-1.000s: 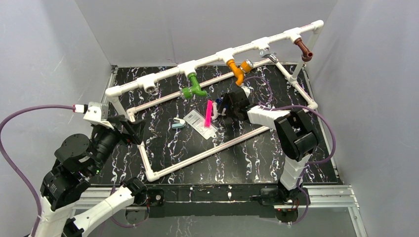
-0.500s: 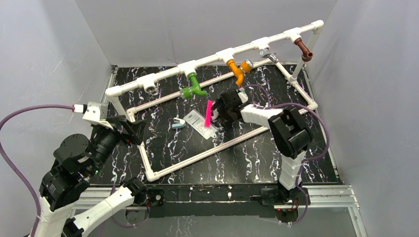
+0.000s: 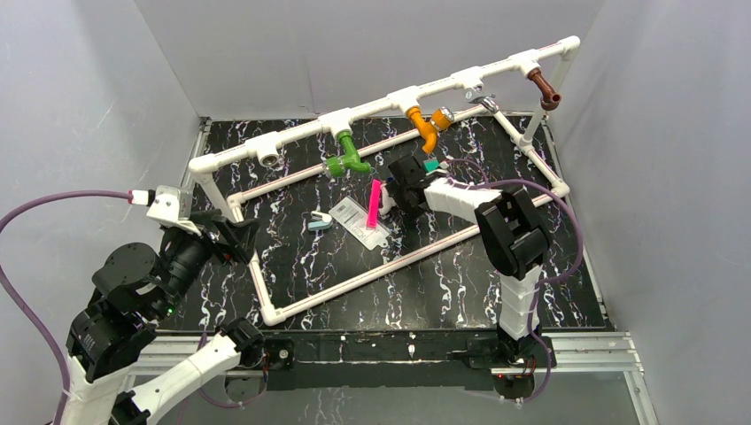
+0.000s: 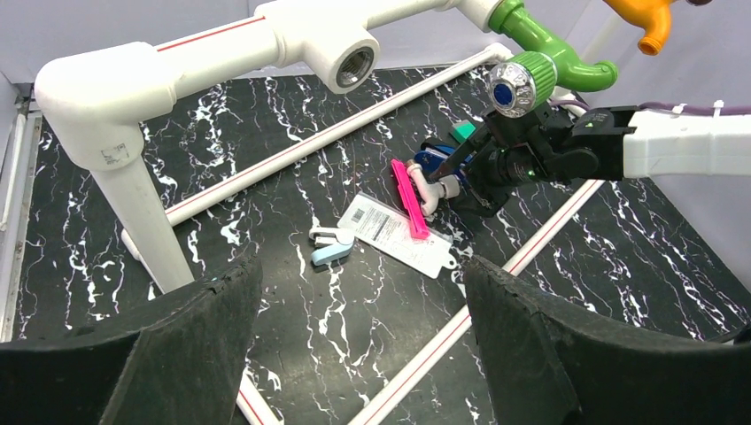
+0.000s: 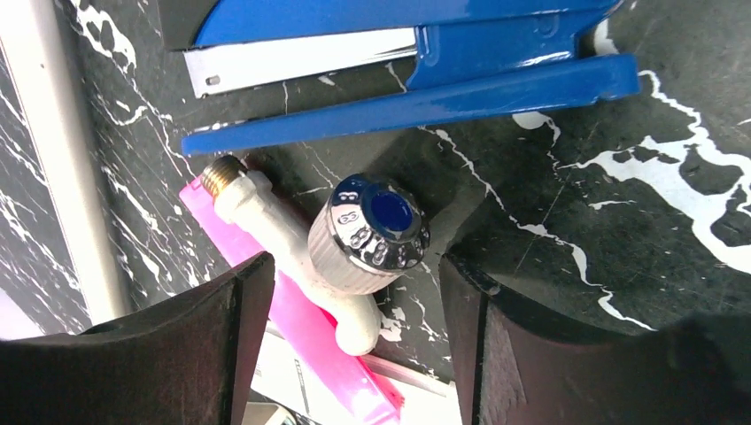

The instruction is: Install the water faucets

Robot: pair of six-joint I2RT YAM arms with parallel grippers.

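The white faucet (image 5: 301,266) with a chromed, blue-capped knob (image 5: 369,232) lies on the black marbled table, against a pink piece. It also shows in the left wrist view (image 4: 427,188). My right gripper (image 3: 398,189) is open and low over it, one finger on each side, not touching. The green faucet (image 3: 347,155), the orange faucet (image 3: 423,126) and the brown faucet (image 3: 545,89) hang from tees of the white pipe frame (image 3: 381,108). My left gripper (image 3: 236,234) is open and empty, by the frame's near left corner.
One tee socket (image 4: 352,66) at the frame's left end is bare. A flat blue piece (image 5: 416,53) lies just beyond the white faucet. A pink piece (image 3: 375,202), a white card (image 3: 359,221) and a small light-blue clip (image 3: 320,221) lie inside the frame's floor rails (image 3: 354,279).
My right gripper has turned in place, over the white faucet. My left arm has shifted slightly; its gripper stays open.
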